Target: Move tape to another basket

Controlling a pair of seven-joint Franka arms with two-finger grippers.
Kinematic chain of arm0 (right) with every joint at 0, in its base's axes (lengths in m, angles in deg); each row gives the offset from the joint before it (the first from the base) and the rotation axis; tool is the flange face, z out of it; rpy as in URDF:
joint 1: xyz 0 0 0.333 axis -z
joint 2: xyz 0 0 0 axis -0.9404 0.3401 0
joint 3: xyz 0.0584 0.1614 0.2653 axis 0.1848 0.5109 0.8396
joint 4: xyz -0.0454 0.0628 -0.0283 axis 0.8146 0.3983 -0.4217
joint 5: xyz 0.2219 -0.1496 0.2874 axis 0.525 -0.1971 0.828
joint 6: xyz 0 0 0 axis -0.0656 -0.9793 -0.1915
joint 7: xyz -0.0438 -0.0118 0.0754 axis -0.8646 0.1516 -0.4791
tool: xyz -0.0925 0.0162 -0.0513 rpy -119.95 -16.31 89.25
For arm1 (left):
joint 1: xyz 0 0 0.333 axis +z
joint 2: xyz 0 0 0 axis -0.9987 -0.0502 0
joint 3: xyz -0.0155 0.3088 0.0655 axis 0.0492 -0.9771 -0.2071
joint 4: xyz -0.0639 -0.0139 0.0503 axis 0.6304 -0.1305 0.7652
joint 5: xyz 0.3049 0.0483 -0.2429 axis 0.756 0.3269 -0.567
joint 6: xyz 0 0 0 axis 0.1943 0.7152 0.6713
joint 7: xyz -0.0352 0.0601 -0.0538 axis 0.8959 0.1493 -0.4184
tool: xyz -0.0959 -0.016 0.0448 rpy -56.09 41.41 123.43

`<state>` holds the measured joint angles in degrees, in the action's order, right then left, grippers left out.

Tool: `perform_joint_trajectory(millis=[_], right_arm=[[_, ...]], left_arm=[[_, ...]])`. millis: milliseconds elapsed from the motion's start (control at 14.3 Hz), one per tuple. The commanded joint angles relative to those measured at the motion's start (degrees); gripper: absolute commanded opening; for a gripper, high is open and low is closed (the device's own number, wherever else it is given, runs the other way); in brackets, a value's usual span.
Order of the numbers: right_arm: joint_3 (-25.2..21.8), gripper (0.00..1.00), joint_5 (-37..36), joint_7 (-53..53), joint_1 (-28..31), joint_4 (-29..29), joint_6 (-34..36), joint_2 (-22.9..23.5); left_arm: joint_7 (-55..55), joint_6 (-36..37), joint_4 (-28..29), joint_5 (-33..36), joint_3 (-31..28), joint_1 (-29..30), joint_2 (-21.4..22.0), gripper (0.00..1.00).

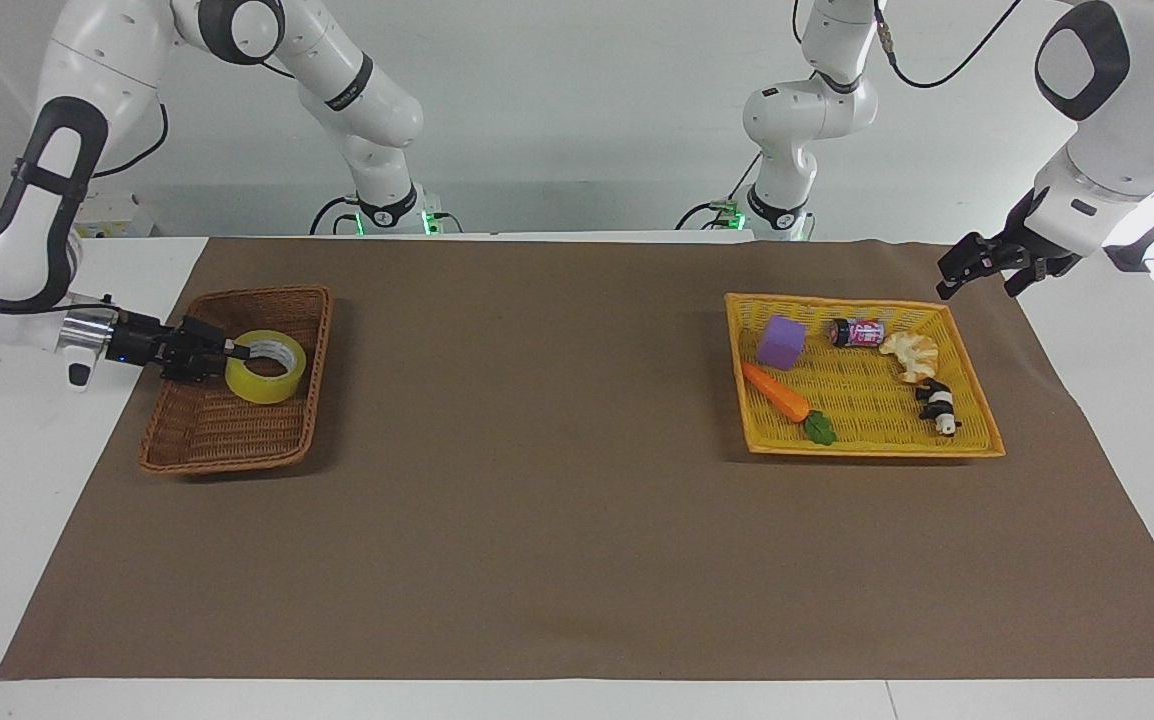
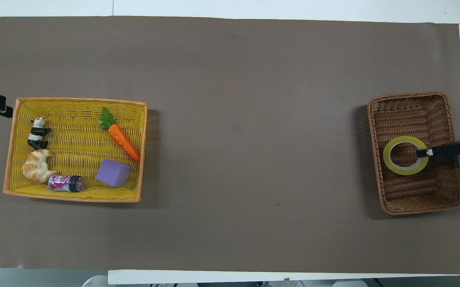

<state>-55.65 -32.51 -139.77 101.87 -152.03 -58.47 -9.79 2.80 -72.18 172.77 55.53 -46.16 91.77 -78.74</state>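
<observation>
The yellow tape roll [image 1: 262,385] sits low inside the dark brown wicker basket [image 1: 187,432] at the right arm's end of the table. My right gripper [image 1: 232,350] reaches in over the basket's outer rim and is shut on the roll's wall, with one finger inside the ring. In the overhead view the tape [image 2: 404,172] lies flat at the middle of the basket [image 2: 421,209], with the right gripper [image 2: 419,152] on its edge. I cannot tell whether the roll rests on the basket floor. My left gripper [image 1: 977,288] is open and empty, in the air over the mat beside the yellow basket's corner.
A bright yellow woven basket [image 1: 972,452] at the left arm's end holds a purple cube [image 1: 782,342], a carrot [image 1: 777,392], a small can [image 1: 857,333], a croissant [image 1: 912,354] and a panda figure [image 1: 937,406]. A brown mat [image 1: 557,480] covers the table.
</observation>
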Motion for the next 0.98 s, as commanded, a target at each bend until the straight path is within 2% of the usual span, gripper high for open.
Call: perform_joint_trajectory(millis=[0,70,488,698,907], right_arm=[[0.5,0.60,-2.6,-2.7,-0.5,-0.7,-0.9,-1.1],[0.4,1.00,-3.7,-4.1,-1.5,-0.6,-1.8,-1.1],[0.5,1.00,-5.3,-4.9,-2.0,2.6,-2.1,-1.8],[0.4,1.00,-9.9,-3.7,-6.2,5.0,-3.0,-5.4],[0.5,1.00,-16.6,7.0,-11.8,5.1,-4.7,-11.1]], left_arm=[[-0.3,0.1,1.6,1.1,-0.2,0.4,1.6,1.00],[-0.3,0.1,1.6,1.1,-0.3,0.4,1.5,1.00],[-0.3,0.1,1.6,1.1,-0.3,0.4,1.5,1.00],[-0.3,0.1,1.6,1.1,-0.3,0.4,1.6,1.00],[-0.3,0.1,1.6,1.1,-0.3,0.4,1.5,1.00]])
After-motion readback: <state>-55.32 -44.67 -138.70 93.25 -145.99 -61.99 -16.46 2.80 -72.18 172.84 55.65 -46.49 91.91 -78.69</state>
